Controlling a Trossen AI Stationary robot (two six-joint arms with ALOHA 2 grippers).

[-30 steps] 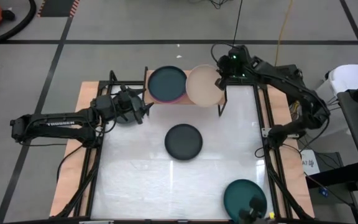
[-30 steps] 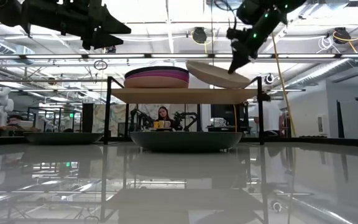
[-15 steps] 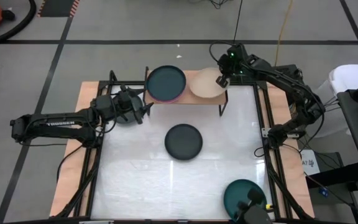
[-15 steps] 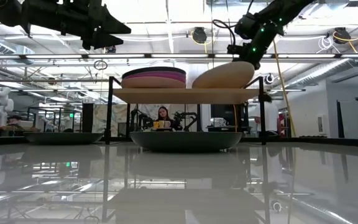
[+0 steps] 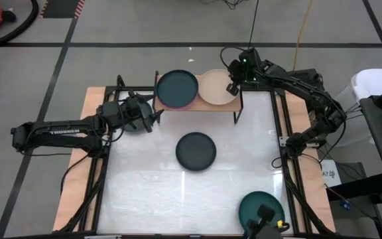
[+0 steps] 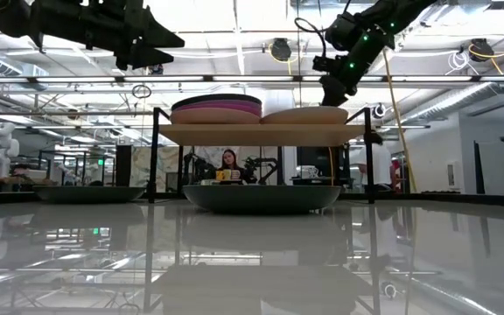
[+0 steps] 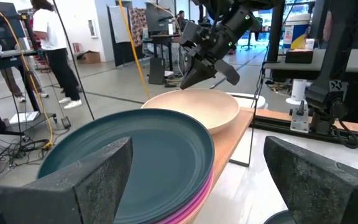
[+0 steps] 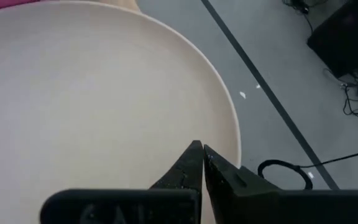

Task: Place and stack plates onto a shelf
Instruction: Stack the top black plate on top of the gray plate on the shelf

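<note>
The right gripper (image 5: 232, 85) is seen just above the right rim of the beige plate (image 5: 216, 87), its 2 fingers (image 8: 199, 163) pressed together with nothing pinched between them. The beige plate lies flat on the right half of the shelf (image 6: 261, 134), released. The left gripper (image 5: 152, 114) hangs just beside the shelf's left end, its fingers spread wide and empty.

Taken from the near edge of the table outward: a dark teal plate (image 5: 260, 209) is found at the near right corner, a black plate (image 5: 196, 151) at the middle of the table, and a further plate (image 5: 132, 126) is half hidden under the left gripper. On the shelf's left half a dark teal plate (image 5: 178, 87) tops a stack of pink and purple plates (image 6: 217, 110), which appears to touch the beige plate.

Risk is judged as follows. Were the right gripper drawn away low, the beige plate's rim could be caught and the plate dragged off the shelf's right or far edge. The stack on the left is tall; a nudge from the nearby left gripper could shift it. The shelf stands on thin legs (image 6: 153, 156) and could be rocked by a hard touch.

The word TROSSEN (image 5: 66, 131) is read on the left arm; other writing can be seen on a small label by the table's right side.
</note>
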